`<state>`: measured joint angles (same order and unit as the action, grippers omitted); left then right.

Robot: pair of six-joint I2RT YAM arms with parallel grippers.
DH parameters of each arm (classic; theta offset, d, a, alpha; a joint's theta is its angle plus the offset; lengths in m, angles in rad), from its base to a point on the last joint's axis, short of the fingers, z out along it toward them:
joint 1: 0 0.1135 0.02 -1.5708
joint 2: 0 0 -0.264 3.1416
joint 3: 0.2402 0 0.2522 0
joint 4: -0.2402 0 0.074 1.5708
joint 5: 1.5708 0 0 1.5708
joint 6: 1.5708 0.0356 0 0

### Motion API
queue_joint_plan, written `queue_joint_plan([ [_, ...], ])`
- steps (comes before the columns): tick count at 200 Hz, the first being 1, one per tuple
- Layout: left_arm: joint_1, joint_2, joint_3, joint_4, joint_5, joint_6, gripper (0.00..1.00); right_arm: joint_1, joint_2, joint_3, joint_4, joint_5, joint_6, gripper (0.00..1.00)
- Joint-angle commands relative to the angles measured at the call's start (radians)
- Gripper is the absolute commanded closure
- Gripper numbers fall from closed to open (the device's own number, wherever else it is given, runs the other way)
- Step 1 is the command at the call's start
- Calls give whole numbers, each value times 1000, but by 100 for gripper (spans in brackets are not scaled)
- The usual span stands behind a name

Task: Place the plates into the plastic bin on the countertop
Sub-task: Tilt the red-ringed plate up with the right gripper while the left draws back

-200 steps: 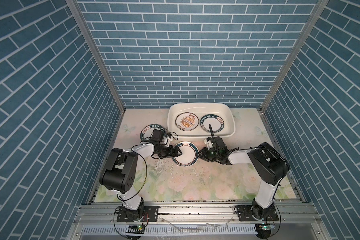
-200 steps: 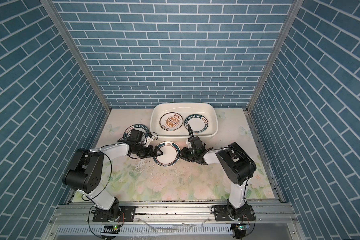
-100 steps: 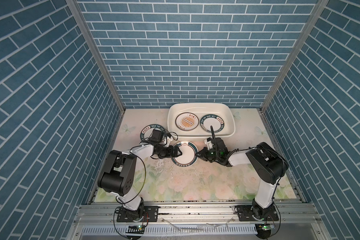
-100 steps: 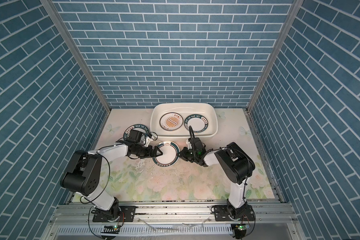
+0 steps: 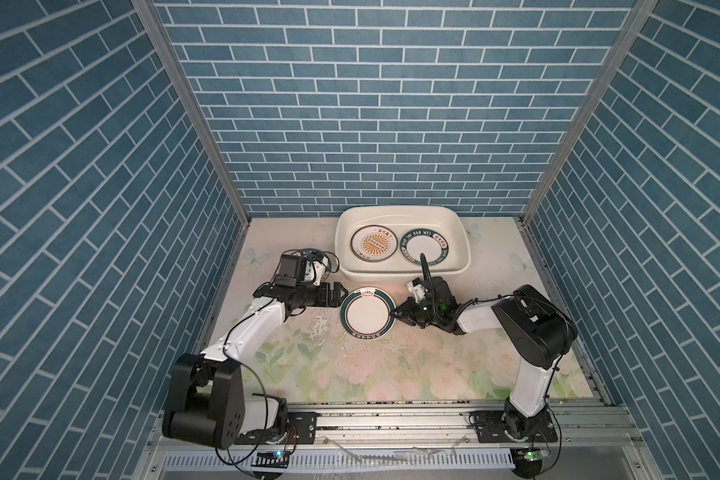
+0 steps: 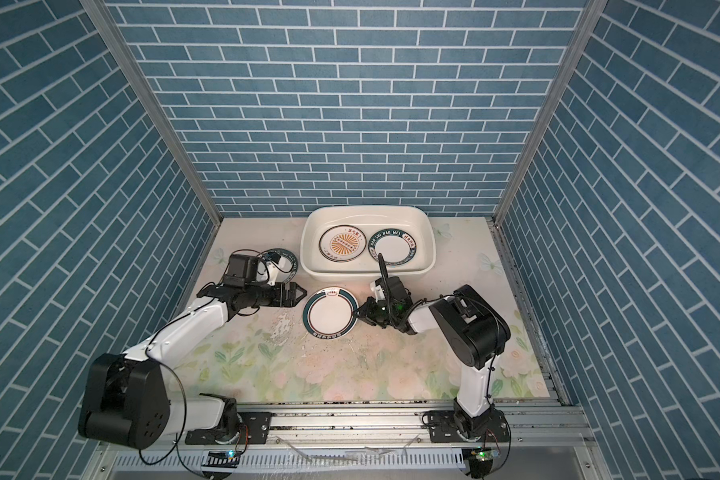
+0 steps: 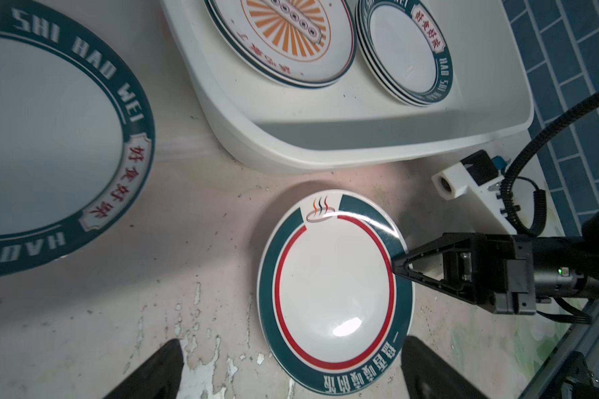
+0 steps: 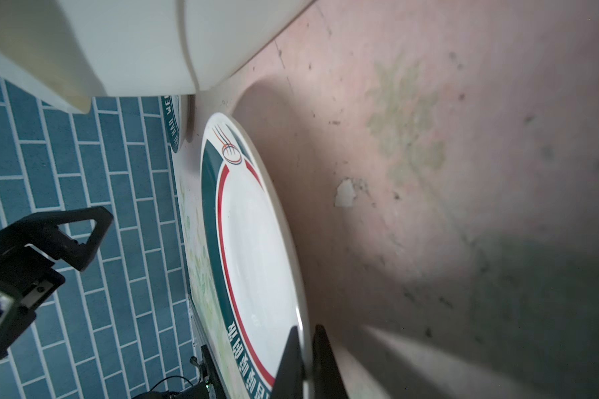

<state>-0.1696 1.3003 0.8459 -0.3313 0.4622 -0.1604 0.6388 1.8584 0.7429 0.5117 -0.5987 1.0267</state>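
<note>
One plate (image 5: 366, 313) with a red inner ring is at the centre of both top views. It is held up off the tabletop (image 5: 391, 374), just below the plastic bin (image 5: 371, 277). Right end effector (image 5: 396, 314) is clamped on its right rim, one finger over and one under. Left end effector (image 5: 341, 295) stands apart and empty, just beside the plate's upper-left rim.

Risks, as we judge them:
- The grip is a thin pinch at one edge of a glossy plate. In the air, the free side may sag, pivot or slide out.
- The bin's near wall is close. A low carry could knock the plate's far edge against the rolled rim.
- The open left fingers sit near the plate. Contact could twist it in the pinch.
- The sunburst plate (image 5: 373, 245) and the lettered plate (image 5: 425, 251) cover most of the bin floor. A tilted release could clatter or slide off them.
- A second lettered plate (image 7: 59, 145) waits left of the bin, partly under the left wrist.

Against a second ago, we note:
- The right jaws have closed onto the rim, and that end effector sits a touch further left.
- The left end effector has backed off slightly.
- The left arm's elbow has dropped toward the lower left of the frame.
- The plate has barely moved.
</note>
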Motion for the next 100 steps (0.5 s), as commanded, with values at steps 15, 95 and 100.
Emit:
queue_joint_plan([
  [15,69,-51,57,-65,-27,56,0,4,-62,-5,23,-130,58,100],
  [95,216,-111,93,-85,-9,47,0,15,-217,128,-261,-172,-22,100],
  [100,222,-114,94,-86,-5,48,0,17,-226,147,-283,-174,-31,100],
])
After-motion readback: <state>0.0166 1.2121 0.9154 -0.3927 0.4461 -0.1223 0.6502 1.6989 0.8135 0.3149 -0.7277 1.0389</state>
